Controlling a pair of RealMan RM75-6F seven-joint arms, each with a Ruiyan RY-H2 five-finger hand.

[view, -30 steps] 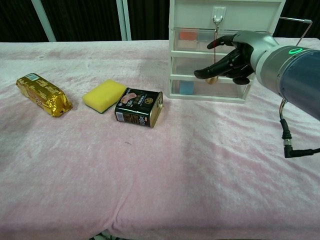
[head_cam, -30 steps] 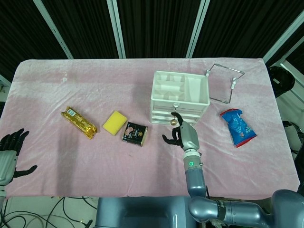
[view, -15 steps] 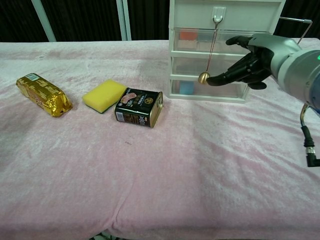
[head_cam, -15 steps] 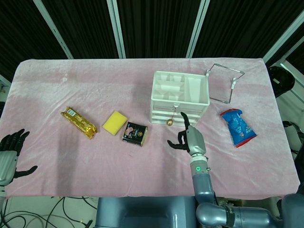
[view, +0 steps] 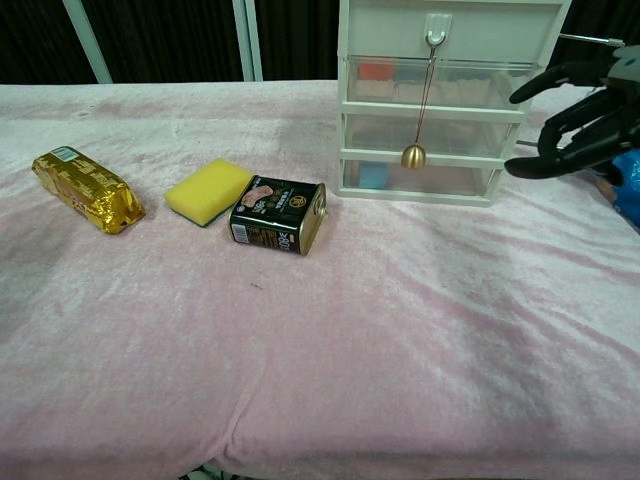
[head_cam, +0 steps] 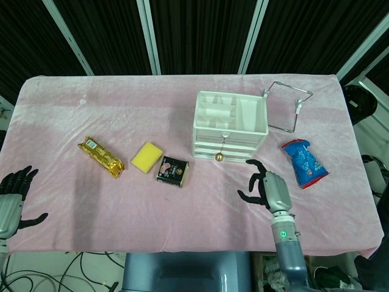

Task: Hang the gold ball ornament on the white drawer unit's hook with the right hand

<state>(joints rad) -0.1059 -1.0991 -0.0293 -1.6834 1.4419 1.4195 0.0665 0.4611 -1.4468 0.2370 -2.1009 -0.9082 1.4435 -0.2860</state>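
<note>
The gold ball ornament (view: 413, 156) hangs by its thin cord from the hook (view: 435, 38) on the front of the white drawer unit (view: 372, 100). From the head view the ornament (head_cam: 219, 157) shows in front of the drawer unit (head_cam: 231, 125). My right hand (head_cam: 267, 190) is off to the right of the unit, fingers spread, holding nothing; the chest view shows the right hand (view: 575, 125) at the right edge. My left hand (head_cam: 13, 198) is held open at the table's near left edge.
On the pink cloth lie a gold foil packet (head_cam: 101, 157), a yellow sponge (head_cam: 146, 157) and a dark tin (head_cam: 173, 170). A blue and red pouch (head_cam: 305, 163) lies right of the drawers. A wire frame (head_cam: 287, 106) stands to the right of the drawers.
My right hand moved away from the ornament and drew back to the right and toward the table's near edge. The ornament now hangs free on the hook. The left hand stayed put.
</note>
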